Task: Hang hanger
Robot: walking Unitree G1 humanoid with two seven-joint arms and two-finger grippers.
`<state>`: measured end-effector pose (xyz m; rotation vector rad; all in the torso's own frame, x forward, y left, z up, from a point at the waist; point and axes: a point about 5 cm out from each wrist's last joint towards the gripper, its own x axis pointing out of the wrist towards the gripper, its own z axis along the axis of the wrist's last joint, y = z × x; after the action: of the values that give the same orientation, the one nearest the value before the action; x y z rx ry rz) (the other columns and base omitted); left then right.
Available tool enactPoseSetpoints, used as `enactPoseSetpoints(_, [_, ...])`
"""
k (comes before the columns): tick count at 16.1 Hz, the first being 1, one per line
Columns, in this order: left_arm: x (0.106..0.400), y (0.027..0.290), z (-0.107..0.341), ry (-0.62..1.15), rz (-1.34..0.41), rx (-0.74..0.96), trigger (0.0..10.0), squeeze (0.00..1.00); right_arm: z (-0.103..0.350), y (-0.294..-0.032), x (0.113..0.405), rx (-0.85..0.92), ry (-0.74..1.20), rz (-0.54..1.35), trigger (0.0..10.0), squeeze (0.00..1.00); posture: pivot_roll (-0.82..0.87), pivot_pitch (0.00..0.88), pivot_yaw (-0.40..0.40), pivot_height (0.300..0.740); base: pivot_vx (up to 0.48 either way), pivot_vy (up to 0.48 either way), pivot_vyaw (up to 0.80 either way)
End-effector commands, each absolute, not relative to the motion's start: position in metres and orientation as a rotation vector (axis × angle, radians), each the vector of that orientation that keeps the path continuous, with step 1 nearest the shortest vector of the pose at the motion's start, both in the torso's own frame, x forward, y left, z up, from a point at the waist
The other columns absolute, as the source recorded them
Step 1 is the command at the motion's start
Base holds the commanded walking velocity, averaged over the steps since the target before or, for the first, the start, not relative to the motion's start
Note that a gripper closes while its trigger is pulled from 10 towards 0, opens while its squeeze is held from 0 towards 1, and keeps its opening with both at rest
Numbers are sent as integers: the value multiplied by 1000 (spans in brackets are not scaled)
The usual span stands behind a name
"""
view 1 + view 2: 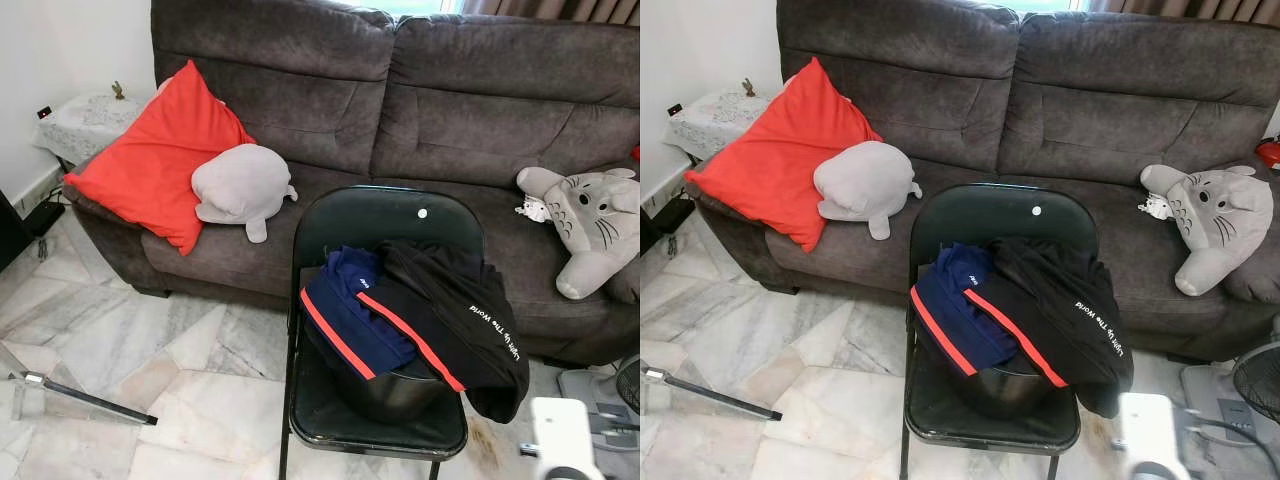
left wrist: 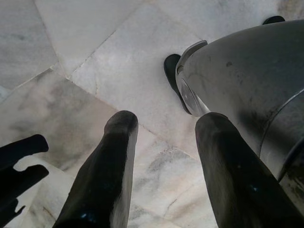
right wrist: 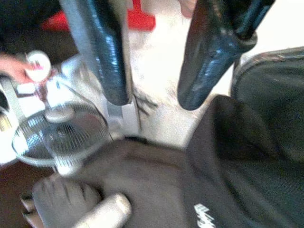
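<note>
A black folding chair [image 1: 372, 216] stands before a grey sofa [image 1: 450, 90]. On its seat sits a dark tub [image 1: 392, 392] heaped with clothes: a navy garment with a red stripe [image 1: 350, 312] and a black one with white lettering [image 1: 470, 322] that hangs over the chair's right side. My right gripper [image 3: 152, 102] is open, held beside that black garment [image 3: 237, 171], with nothing between its fingers. My left gripper [image 2: 166, 124] is open and points down at the marble floor [image 2: 118, 57] beside my own grey leg [image 2: 247, 80].
A red cushion [image 1: 150, 160] and a grey plush [image 1: 242, 186] lie on the sofa's left, another plush [image 1: 590, 215] on its right. A metal bar [image 1: 85, 397] lies on the floor at left. A floor fan [image 3: 59, 135] stands right of the chair.
</note>
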<state>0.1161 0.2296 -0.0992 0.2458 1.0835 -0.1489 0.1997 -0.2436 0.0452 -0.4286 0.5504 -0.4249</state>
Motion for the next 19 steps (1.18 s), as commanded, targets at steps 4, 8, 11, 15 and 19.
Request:
enactPoseSetpoints(4, [109, 230, -101, 1110, -157, 251, 10000, 0, 38, -207, 216, -415, 412, -159, 10000, 1000, -37, 92, -46, 740, 0, 0, 0])
enactPoseSetpoints(8, [110, 230, -101, 1107, -154, 247, 10000, 0, 25, -188, 225, -480, 370, 1, 10000, 1000, -25, 93, -49, 740, 0, 0, 0])
enactPoseSetpoints(11, [110, 230, -101, 1108, -154, 247, 10000, 0, 11, -177, 227, -466, 364, 43, 10000, 1000, -27, 94, -48, 740, 0, 0, 0])
enactPoseSetpoints(15, [110, 229, -101, 1107, -156, 245, 10000, 0, 4, -181, 228, -500, 354, -41, 10000, 0, -21, 95, -48, 740, 0, 0, 0])
enactPoseSetpoints(19, [109, 229, -101, 1107, -157, 243, 10000, 0, 4, -186, 233, -514, 295, -122, 10000, 0, -19, 94, -49, 740, 0, 0, 0])
